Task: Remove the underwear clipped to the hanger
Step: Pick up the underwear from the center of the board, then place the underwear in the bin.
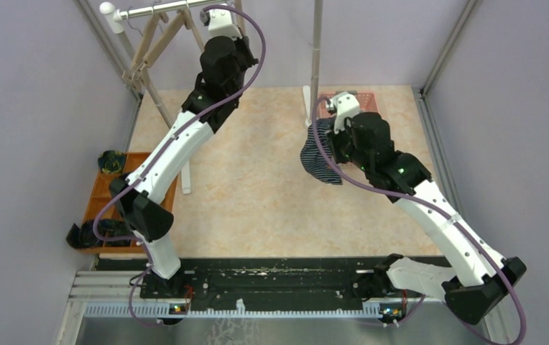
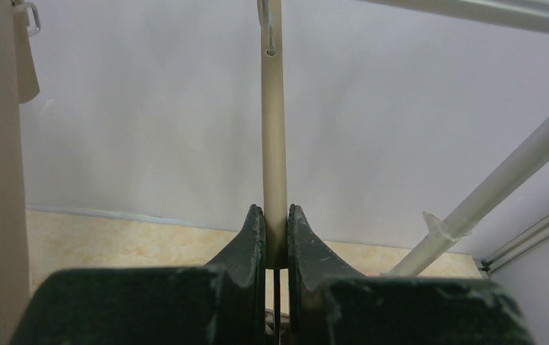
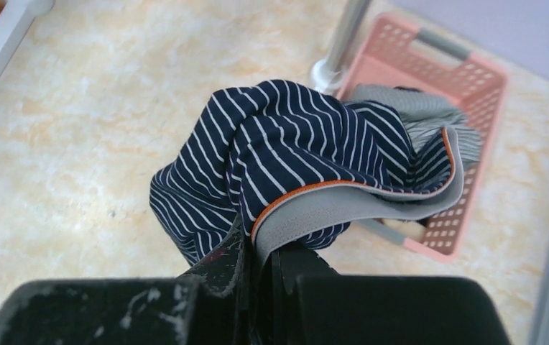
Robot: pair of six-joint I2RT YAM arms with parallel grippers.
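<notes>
The dark-blue pinstriped underwear (image 3: 293, 144) hangs bunched from my right gripper (image 3: 264, 244), which is shut on its grey, orange-edged waistband. In the top view this garment (image 1: 320, 162) dangles beside the right gripper (image 1: 329, 123), just in front of a pink basket (image 1: 366, 97). A grey-white striped garment (image 3: 419, 108) lies inside the basket (image 3: 473, 79). My left gripper (image 2: 276, 212) is raised at the back left and shut on a beige bar (image 2: 274, 129) of the wooden hanger (image 1: 155, 43). No underwear shows on the hanger in these views.
The hanger hangs from a white rail (image 1: 153, 10) of a drying rack. The rack's upright pole (image 1: 316, 50) stands beside the basket, and a white foot (image 1: 185, 176) lies on the floor. An orange tray (image 1: 103, 194) at the left holds dark rolled bundles (image 1: 112, 160).
</notes>
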